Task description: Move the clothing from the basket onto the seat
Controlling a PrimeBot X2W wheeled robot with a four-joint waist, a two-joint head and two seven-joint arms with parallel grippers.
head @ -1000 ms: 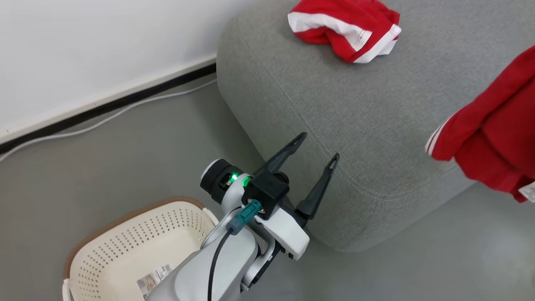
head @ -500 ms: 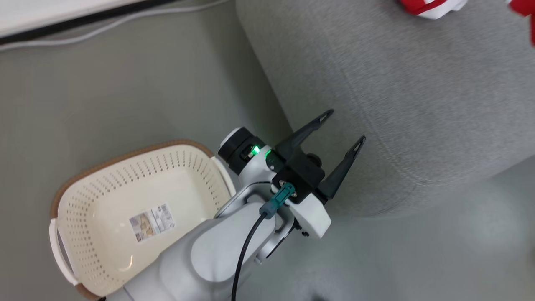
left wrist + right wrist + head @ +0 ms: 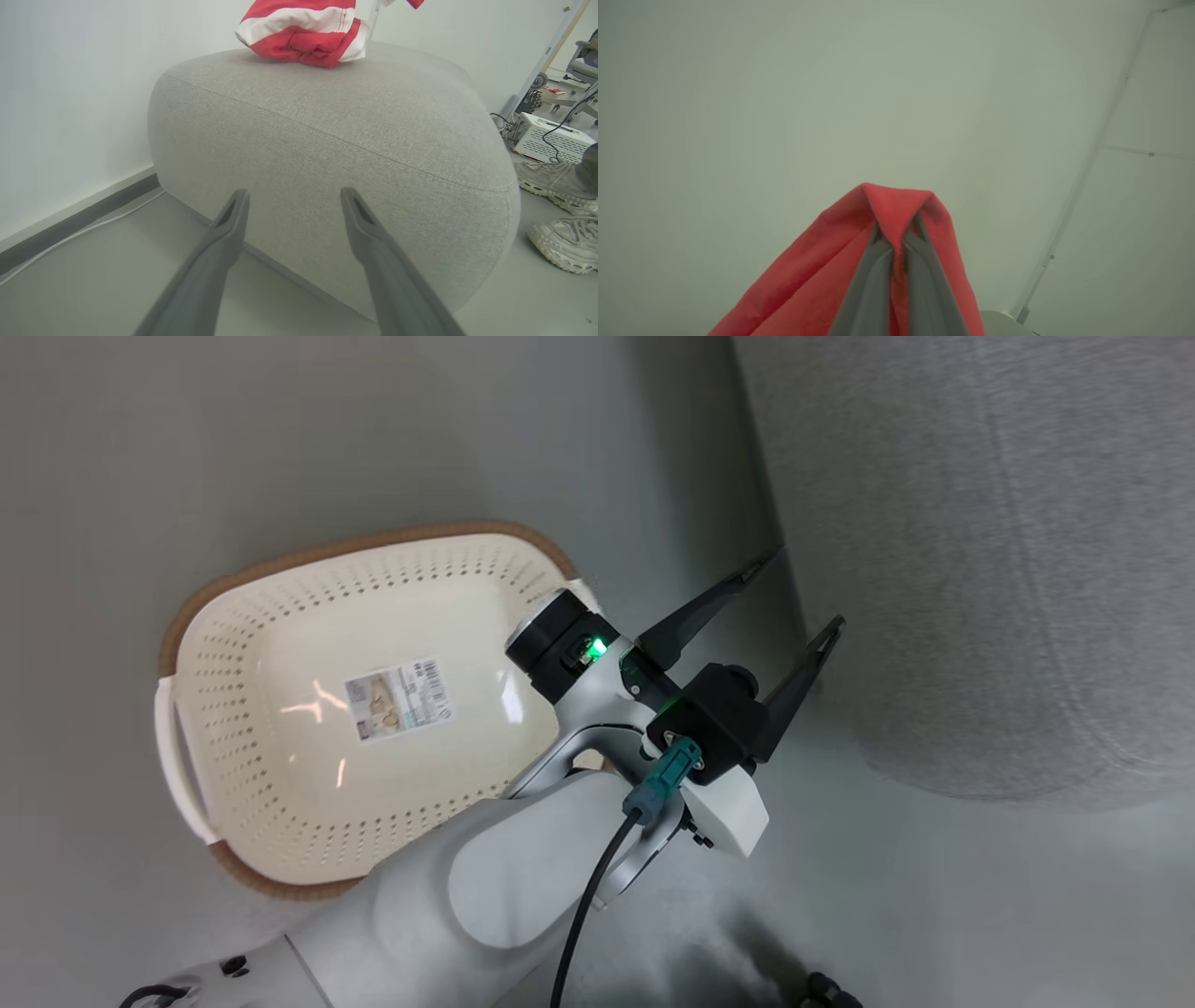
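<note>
1. Over the last second the head camera has tipped downward. This is the camera's own move, and nothing on the floor has shifted. The cream-white perforated plastic basket [image 3: 233, 653] with its brown woven-look rim has come wholly into view, standing on the smooth grey floor [image 3: 280, 429] near the corner of the large grey fabric-upholstered seat [image 3: 980, 569], apart from it.
2. With the basket's whole bottom on show, it holds only a small paper label [image 3: 396, 698], and no red fabric lies in it.
3. In the left wrist view, one crumpled bright red garment with broad white bands [image 3: 303, 32] rests on top of the seat [image 3: 336, 140], towards its far side.
4. The right gripper [image 3: 896, 242] is clenched on a fold of soft red fabric [image 3: 896, 205], which peaks above the fingertips and drapes down on both sides. A blank pale surface lies behind it, so where this piece hangs relative to the seat cannot be told.
5. The left gripper [image 3: 805, 590] stays released, as it was a second ago. Its dark fingers are spread and empty, close to the seat's lower side wall [image 3: 294, 193], between seat and basket.
6. Judged from this, the basket is emptied and the task is nearly done. What probably remains is to bring the held piece over the seat's top and let it go.
</note>
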